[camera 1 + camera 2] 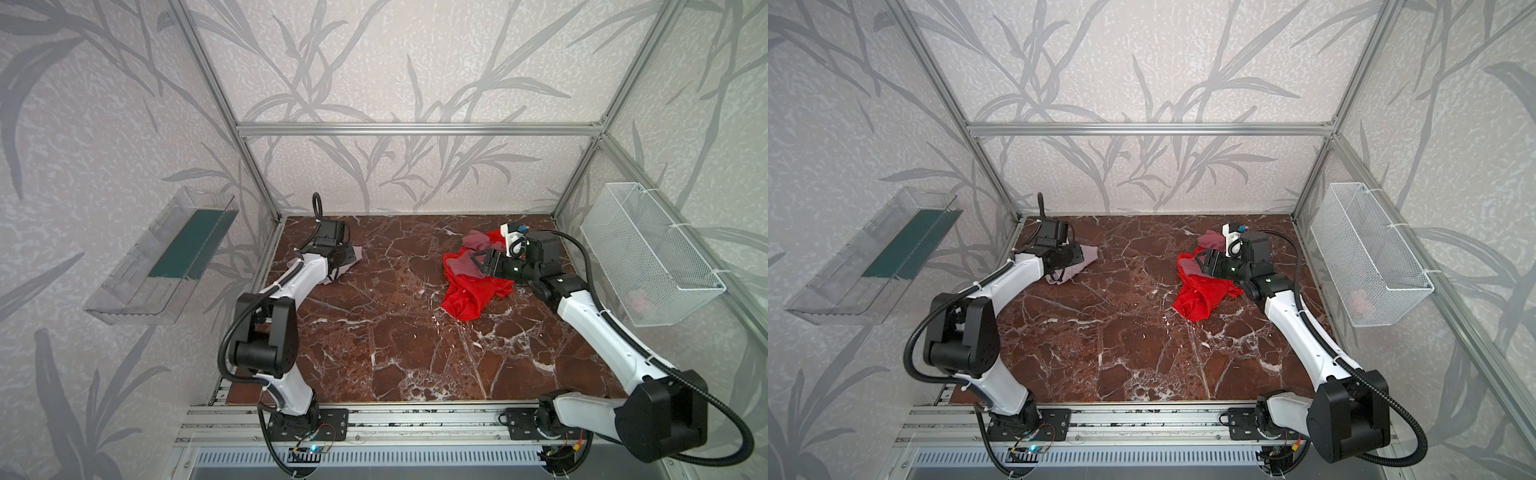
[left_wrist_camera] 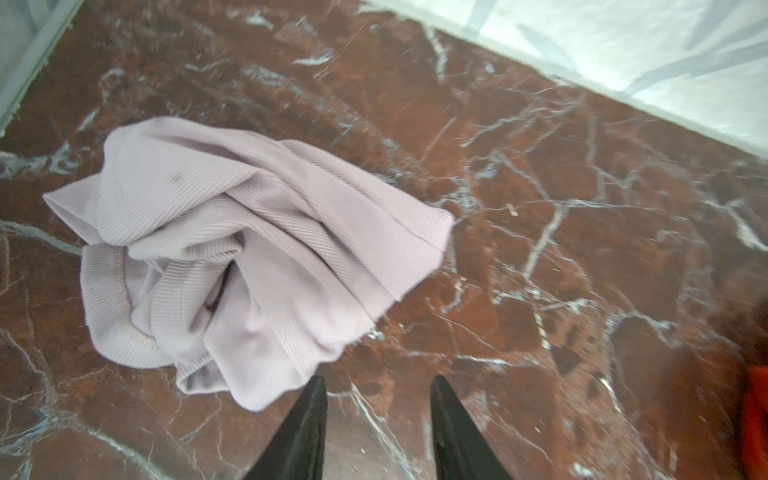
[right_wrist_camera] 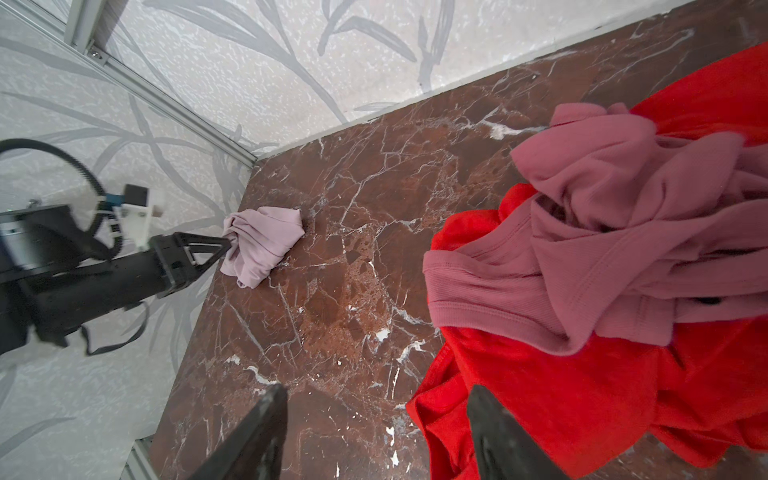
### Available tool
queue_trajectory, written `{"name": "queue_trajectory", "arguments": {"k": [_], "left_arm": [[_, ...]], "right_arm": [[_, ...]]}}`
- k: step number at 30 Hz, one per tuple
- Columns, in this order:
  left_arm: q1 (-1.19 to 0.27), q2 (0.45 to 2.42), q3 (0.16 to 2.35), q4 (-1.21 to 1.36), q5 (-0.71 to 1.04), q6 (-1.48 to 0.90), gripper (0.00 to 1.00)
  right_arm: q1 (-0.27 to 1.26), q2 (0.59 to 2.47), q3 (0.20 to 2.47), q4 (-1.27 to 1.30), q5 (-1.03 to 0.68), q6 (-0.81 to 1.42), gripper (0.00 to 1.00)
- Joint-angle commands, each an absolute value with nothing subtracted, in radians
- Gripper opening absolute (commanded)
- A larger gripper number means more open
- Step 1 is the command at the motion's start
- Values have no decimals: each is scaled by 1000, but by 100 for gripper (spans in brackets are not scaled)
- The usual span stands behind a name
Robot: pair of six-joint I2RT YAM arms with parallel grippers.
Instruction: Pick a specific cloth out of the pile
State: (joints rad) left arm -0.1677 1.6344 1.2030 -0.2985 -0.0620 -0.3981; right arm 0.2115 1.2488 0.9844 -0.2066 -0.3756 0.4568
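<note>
The cloth (image 2: pixel 249 249), pale lilac-pink and ribbed, lies crumpled on the marble table near the far left corner, well apart from the pile; it also shows in both top views (image 1: pixel 355 253) (image 1: pixel 1088 254). My left gripper (image 2: pixel 377 380) is open and empty, one fingertip at the cloth's edge (image 3: pixel 262 241). The pile (image 1: pixel 469 291), now a dusty-rose cloth (image 3: pixel 602 249) on a bright red cloth (image 3: pixel 561 395), sits at the far right. My right gripper (image 3: pixel 377 390) hovers open at the pile's left edge, one finger over the red fabric, holding nothing.
A clear plastic bin (image 1: pixel 166 257) hangs on the left wall. On the right wall hangs a white wire basket (image 1: pixel 648 253) with something pinkish inside. Aluminium frame posts stand at the back corners. Bare marble table (image 1: pixel 395 332) stretches between the two arms.
</note>
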Motion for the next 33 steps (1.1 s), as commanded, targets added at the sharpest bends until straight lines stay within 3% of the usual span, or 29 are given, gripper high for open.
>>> {"name": "queue_trajectory", "arguments": {"k": [1, 4, 5, 6, 7, 10, 18, 21, 33], "left_arm": [[-202, 1523, 1125, -245, -101, -347, 47], [-204, 1436, 1044, -189, -151, -326, 60], [-203, 1415, 1029, -183, -183, -320, 78], [-202, 1394, 1010, -180, -220, -312, 87], [-200, 1376, 988, -160, -253, -294, 89], [-196, 1348, 923, -96, -343, -235, 91], [-175, 1298, 714, 165, -456, -105, 91], [-164, 1265, 628, 281, -494, -98, 92], [-93, 1323, 449, 606, -500, -29, 92]], "right_arm": [[199, 1205, 992, -219, -266, 380, 68], [196, 1177, 935, -179, -110, 325, 69], [196, 1169, 912, -155, -65, 306, 69], [196, 1160, 880, -124, -13, 277, 70], [197, 1154, 853, -98, 46, 261, 71], [196, 1143, 736, 39, 209, 193, 72], [196, 1224, 415, 607, 397, -30, 75], [197, 1291, 350, 791, 374, -111, 75], [198, 1537, 309, 1083, 325, -106, 75]]}}
